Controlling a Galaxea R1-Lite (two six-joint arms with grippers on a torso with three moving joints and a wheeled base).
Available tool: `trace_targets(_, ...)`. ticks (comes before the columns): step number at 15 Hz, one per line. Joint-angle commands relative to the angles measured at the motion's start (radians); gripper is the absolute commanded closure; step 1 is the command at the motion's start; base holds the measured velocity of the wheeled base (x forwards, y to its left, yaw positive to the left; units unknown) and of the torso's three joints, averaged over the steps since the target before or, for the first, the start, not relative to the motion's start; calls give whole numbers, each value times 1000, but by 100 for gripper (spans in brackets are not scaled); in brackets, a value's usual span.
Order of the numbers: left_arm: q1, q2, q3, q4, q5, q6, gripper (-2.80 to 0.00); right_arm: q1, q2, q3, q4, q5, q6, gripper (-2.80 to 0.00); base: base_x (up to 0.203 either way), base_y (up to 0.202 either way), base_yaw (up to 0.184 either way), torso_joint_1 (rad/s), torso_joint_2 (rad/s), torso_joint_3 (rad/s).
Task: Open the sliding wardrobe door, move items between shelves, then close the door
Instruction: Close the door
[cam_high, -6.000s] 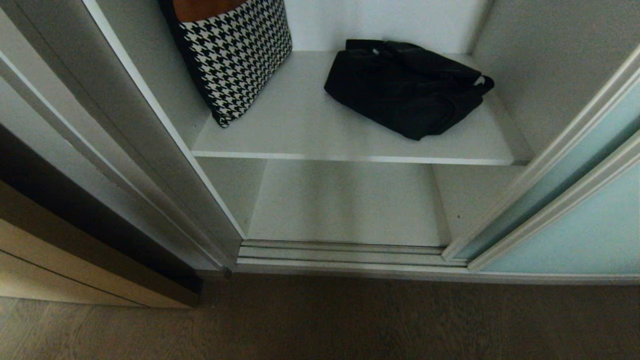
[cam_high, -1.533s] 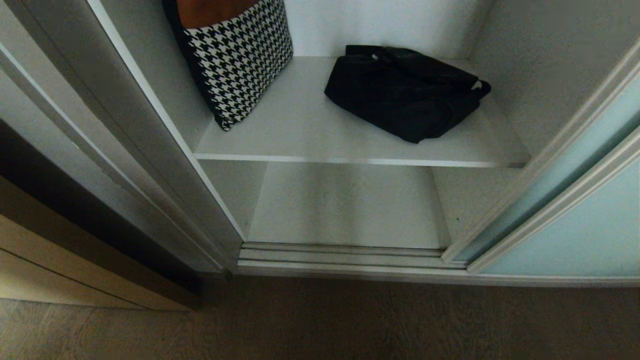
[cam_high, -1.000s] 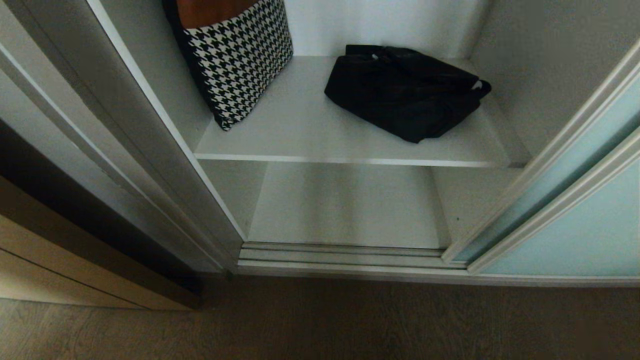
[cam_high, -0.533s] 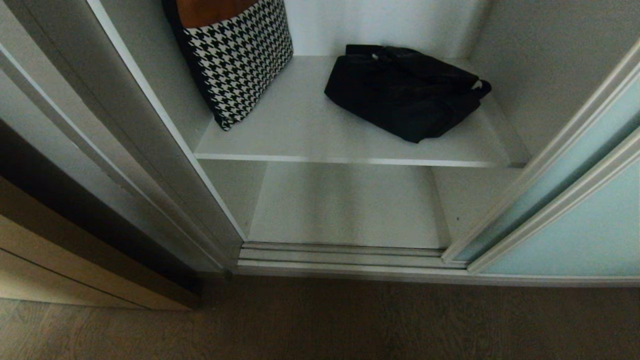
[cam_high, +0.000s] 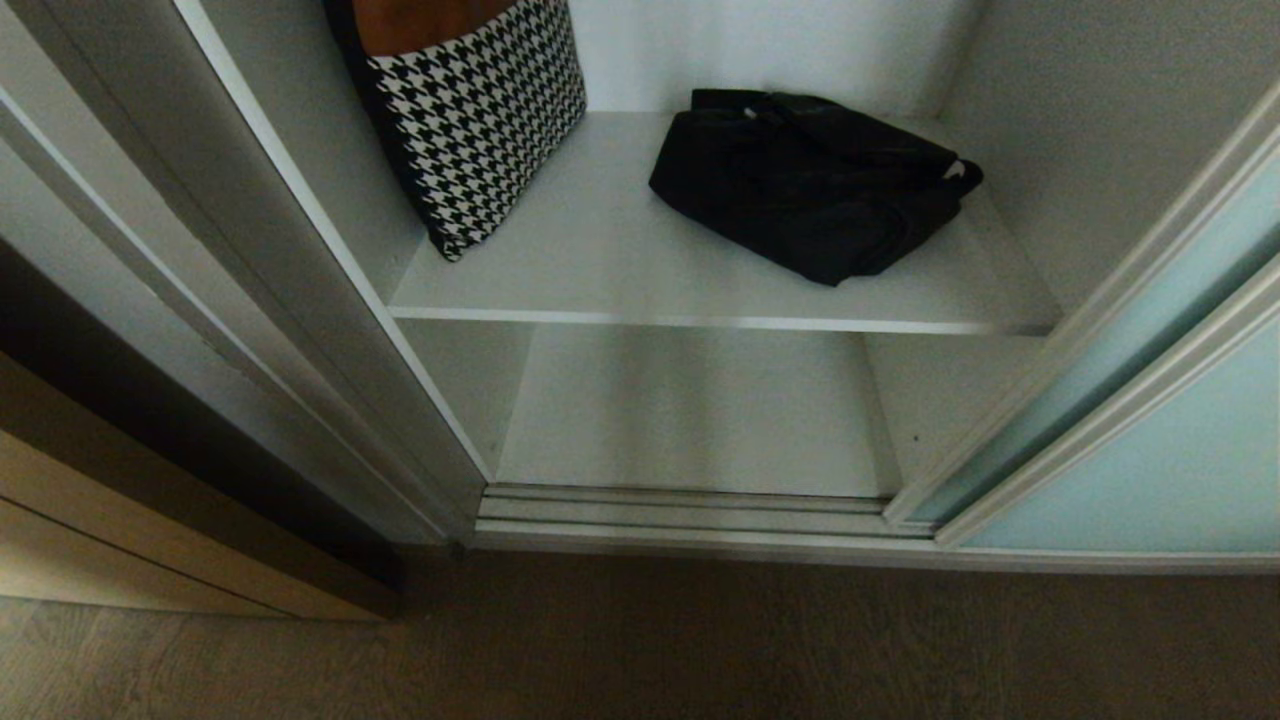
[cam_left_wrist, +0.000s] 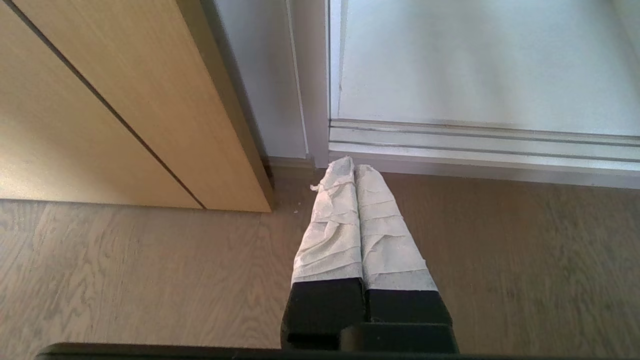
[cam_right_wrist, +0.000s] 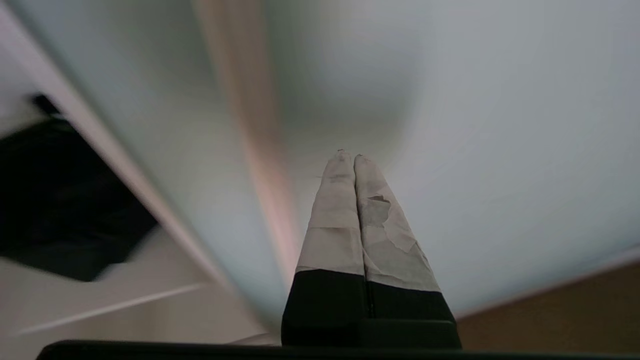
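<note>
The frosted aqua sliding wardrobe door (cam_high: 1150, 440) stands pushed to the right, leaving the wardrobe open. On the upper grey shelf (cam_high: 620, 270) a houndstooth piece (cam_high: 470, 110) leans against the left wall. A black bundle (cam_high: 810, 180) lies at that shelf's right. The lower shelf (cam_high: 690, 410) is bare. Neither arm shows in the head view. My right gripper (cam_right_wrist: 348, 157) is shut and empty, pointing at the door glass (cam_right_wrist: 500, 125), with the black bundle (cam_right_wrist: 60, 200) off to one side. My left gripper (cam_left_wrist: 354, 165) is shut and empty, held back from the wardrobe, pointing toward the wood floor by the track (cam_left_wrist: 475, 145).
A ribbed silver floor track (cam_high: 680, 505) runs along the wardrobe's front. A tan wooden cabinet (cam_high: 120, 530) stands to the left, with its corner (cam_left_wrist: 240, 165) well beyond the left gripper. Brown wood floor (cam_high: 700, 640) lies in front.
The head view shifted slightly since six seconds ago. Over the last second nothing in it has moved.
</note>
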Motion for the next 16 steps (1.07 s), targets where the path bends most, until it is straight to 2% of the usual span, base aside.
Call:
trace_targets(1,0,2,0,-1,0,0,0,44,10,0,-10,2,25,0,0,0,0,0,0,0)
trace_targets(6,0,2,0,-1,0,0,0,48,66,-9,-154,5,30,0,0,0,0,0,0,0)
trace_targets(9,0,2,0,-1,0,0,0,57,68,-5,-174,7,46,0,0,0,0,0,0,0)
trace_targets(12,0,2,0,-1,0,0,0,102,50,9,-171,8,59,0,0,0,0,0,0,0)
trace_targets(16,0,2,0,-1,0,0,0,208,13,56,-174,1,56,0,0,0,0,0,0,0)
